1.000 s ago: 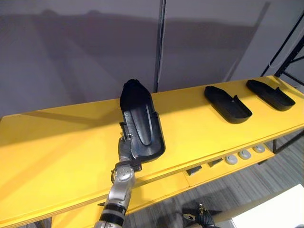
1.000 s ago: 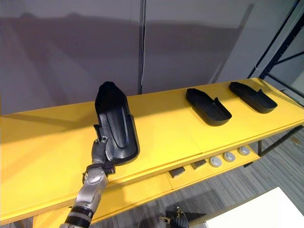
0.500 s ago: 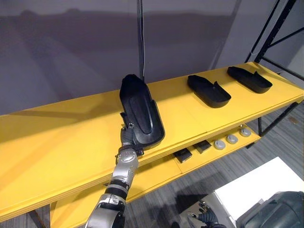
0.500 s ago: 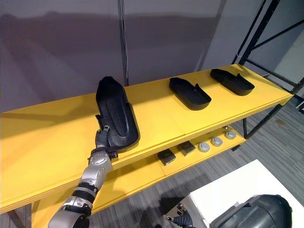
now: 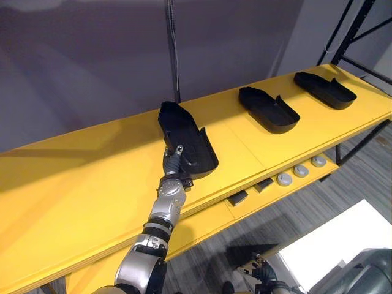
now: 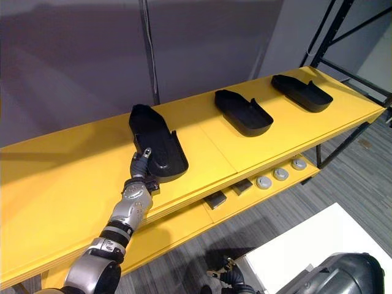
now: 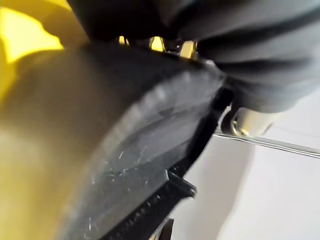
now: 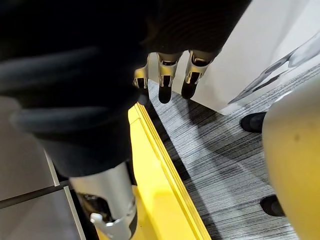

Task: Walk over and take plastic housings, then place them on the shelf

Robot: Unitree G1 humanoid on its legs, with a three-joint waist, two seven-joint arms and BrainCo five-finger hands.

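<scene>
A black plastic housing [image 5: 187,138] is tilted over the yellow shelf [image 5: 73,184], its far end raised, hollow side up, a little left of the middle. My left hand [image 5: 173,164] is at its near end, touching the rim; the housing hides how the hand stands there. Seen from the left wrist, the housing [image 7: 140,150] sits right against the hand's dark cover [image 7: 225,30]. Two more black housings [image 5: 268,109] [image 5: 324,89] rest farther right on the same shelf. My right hand [image 8: 164,92] hangs open over the floor beside the shelf's yellow edge and holds nothing.
A lower yellow shelf carries small round parts [image 5: 300,171] and dark blocks [image 5: 236,197]. A black rack upright [image 5: 346,30] stands at the far right. A white table [image 5: 331,245] is at the lower right. A person's shoes [image 8: 252,122] stand on the grey floor.
The housing has come down toward the shelf, but its far end is still raised. My left hand stays at its near end. The camera has shifted.
</scene>
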